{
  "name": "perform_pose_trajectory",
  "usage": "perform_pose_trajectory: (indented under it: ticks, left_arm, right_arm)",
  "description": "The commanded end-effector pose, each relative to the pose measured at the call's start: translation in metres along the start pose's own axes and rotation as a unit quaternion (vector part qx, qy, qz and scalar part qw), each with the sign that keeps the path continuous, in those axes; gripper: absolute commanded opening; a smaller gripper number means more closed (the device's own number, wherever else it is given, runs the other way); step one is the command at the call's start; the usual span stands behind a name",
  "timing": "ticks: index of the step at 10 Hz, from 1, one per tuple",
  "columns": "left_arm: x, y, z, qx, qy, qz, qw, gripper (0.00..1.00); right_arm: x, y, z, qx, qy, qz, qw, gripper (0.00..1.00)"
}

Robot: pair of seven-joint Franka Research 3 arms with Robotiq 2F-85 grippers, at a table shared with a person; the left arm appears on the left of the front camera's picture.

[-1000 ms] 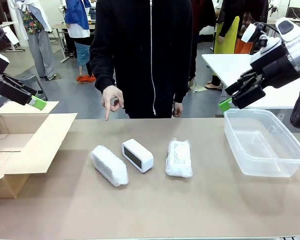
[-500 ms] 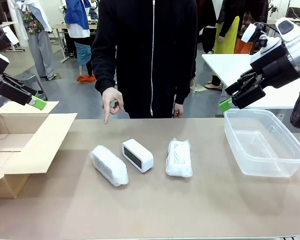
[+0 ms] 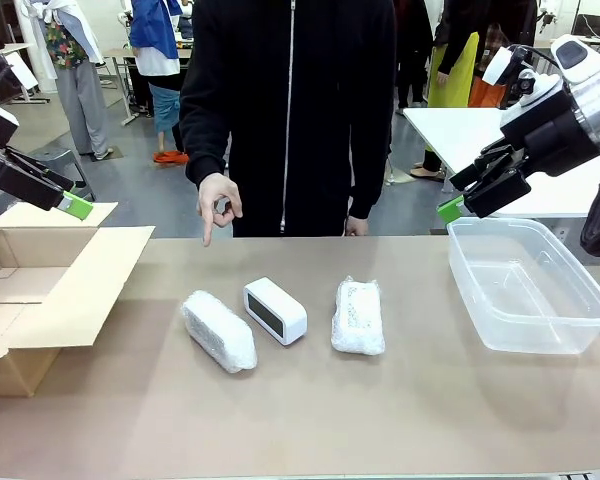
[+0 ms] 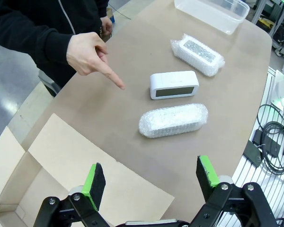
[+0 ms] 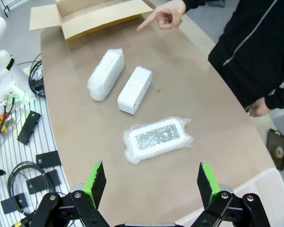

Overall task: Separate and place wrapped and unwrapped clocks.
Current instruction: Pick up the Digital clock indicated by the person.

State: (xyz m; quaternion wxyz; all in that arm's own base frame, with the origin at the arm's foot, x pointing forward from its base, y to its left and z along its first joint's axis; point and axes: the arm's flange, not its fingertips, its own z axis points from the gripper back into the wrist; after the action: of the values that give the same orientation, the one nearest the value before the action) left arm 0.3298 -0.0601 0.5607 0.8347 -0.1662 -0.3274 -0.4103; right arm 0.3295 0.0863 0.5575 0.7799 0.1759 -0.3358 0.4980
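No readable text or labels anywhere

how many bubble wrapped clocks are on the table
2. The left wrapped clock lies beside the bare clock, toward the cardboard box; the right wrapped clock lies on its other side, toward the clear tub. None hidden.

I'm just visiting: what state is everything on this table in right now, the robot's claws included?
Wrapped clock nearer the box: bubble-wrapped, lying flat, untouched.
Bare clock: unwrapped, sitting between the two wrapped ones.
Wrapped clock nearer the tub: bubble-wrapped, lying flat, untouched.
Cardboard box: open, flaps spread.
Clear tub: lidless, empty.
Left gripper: open, empty.
Right gripper: open, empty.
Person's hand: pointing down with one finger.
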Motion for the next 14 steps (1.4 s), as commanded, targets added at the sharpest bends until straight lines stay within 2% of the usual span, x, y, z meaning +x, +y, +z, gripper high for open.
perform_pose_trajectory:
  ticks: [1,7,8,9,10,11,12,13,14]
  left_arm:
    - [0.000,0.000,0.000,-0.003,-0.001,0.001,1.000,1.00]
    - [0.000,0.000,0.000,0.000,0.000,0.000,1.000,1.00]
    - [0.019,-0.010,-0.006,-0.029,0.059,-0.067,0.996,1.00]
    - [0.035,-0.020,-0.019,-0.067,0.111,-0.134,0.982,1.00]
    - [0.047,-0.031,-0.043,-0.114,0.170,-0.219,0.954,1.00]
    - [0.053,-0.042,-0.068,-0.163,0.197,-0.277,0.926,1.00]
    - [0.051,-0.050,-0.091,-0.185,0.201,-0.340,0.900,1.00]
    - [0.048,-0.060,-0.119,-0.219,0.181,-0.418,0.863,1.00]
    - [0.045,-0.073,-0.155,-0.207,0.163,-0.485,0.834,1.00]
  right_arm:
    - [-0.001,0.000,-0.001,0.008,-0.007,-0.001,1.000,1.00]
    - [-0.001,0.000,-0.001,0.008,-0.007,-0.001,1.000,1.00]
    - [-0.001,0.000,-0.001,0.008,-0.007,-0.001,1.000,1.00]
    - [-0.001,0.000,-0.001,0.008,-0.007,-0.001,1.000,1.00]
    - [-0.001,0.000,-0.001,0.008,-0.007,-0.001,1.000,1.00]
    - [-0.001,0.000,-0.001,0.008,-0.007,-0.001,1.000,1.00]
    - [-0.001,0.000,-0.001,0.008,-0.007,-0.001,1.000,1.00]
    - [-0.001,0.000,-0.001,0.008,-0.007,-0.001,1.000,1.00]
    - [-0.001,0.000,-0.001,0.008,-0.007,-0.001,1.000,1.00]
